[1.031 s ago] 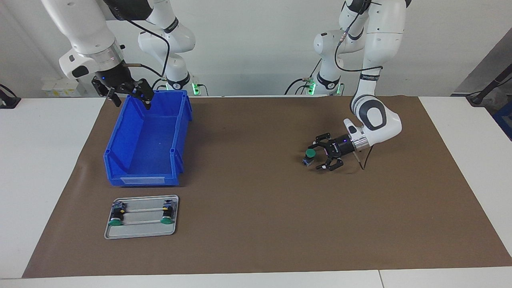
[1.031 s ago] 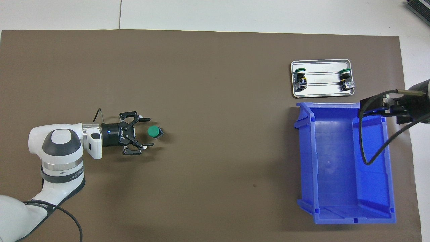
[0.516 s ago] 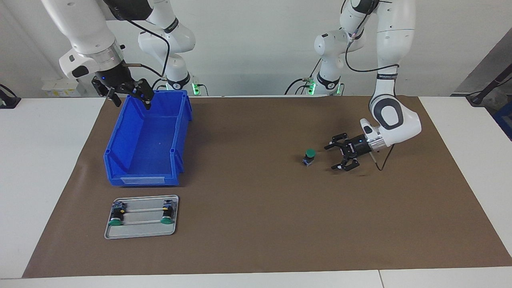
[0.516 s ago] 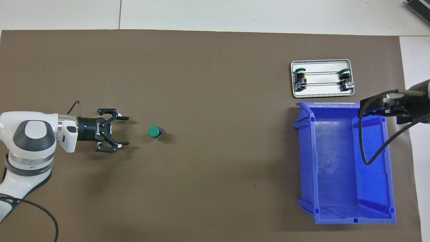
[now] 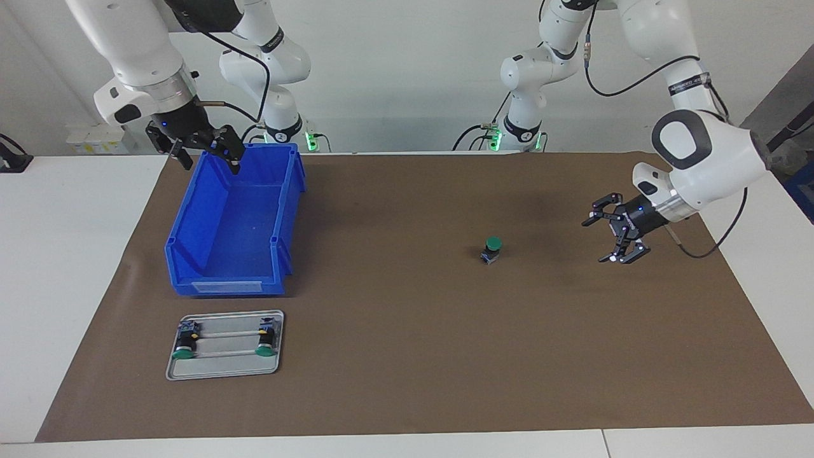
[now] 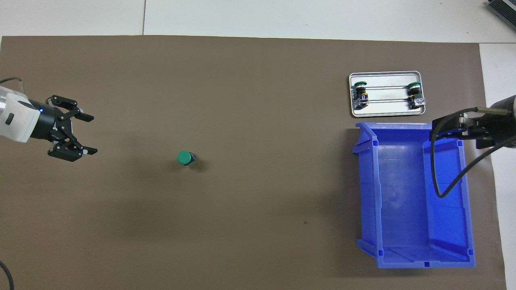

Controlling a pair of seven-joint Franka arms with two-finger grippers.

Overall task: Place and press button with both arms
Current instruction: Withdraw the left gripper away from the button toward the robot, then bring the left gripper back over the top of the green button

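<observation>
Left tool (image 5: 605, 240) hangs open, apart from the button (image 5: 491, 248).

Two arms are seen, both clad in glossy white shells with grey-black caps at the joints. A silver metal ring is fitted behind each black pincer, left pincer (image 5: 615, 236) and right pincer (image 5: 202, 149), where a small blue light is lit. Black cables are looped along both arms, and green lights glow at the bases.
</observation>
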